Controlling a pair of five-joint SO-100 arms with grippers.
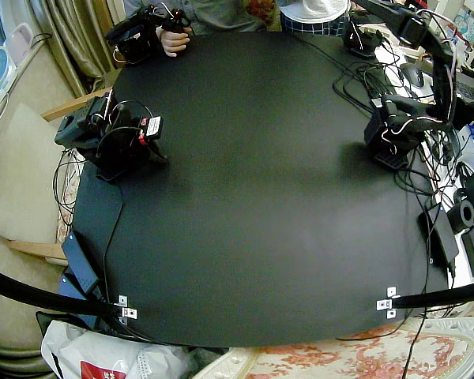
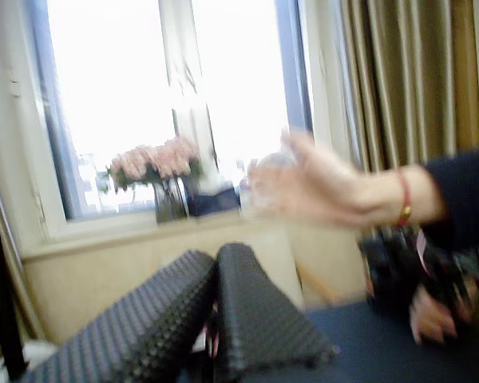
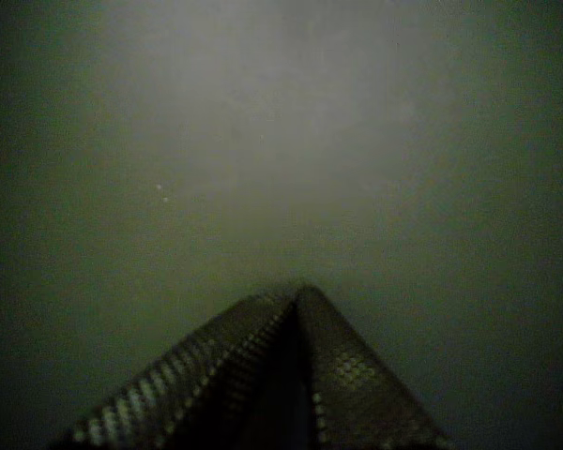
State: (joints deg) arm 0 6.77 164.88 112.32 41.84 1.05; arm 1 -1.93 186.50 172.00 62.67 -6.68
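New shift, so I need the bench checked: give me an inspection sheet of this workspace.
surface: black table, brackets at its near corners.
job's things: nothing seen.
clutter: blue box at the table's left edge, black power adapter at its right edge; bag below its near edge.
grippers: gripper shut, empty, facing a window; other gripper shut, empty, over a dark surface.
cables: tangle by the left arm; loops by the right arm.
surroundings: curtain, person's hand, flowers.

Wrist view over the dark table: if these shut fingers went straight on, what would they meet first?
Most likely the bare black table itself: the fingers point at it and nothing shows in between. How far away it lies is unclear.
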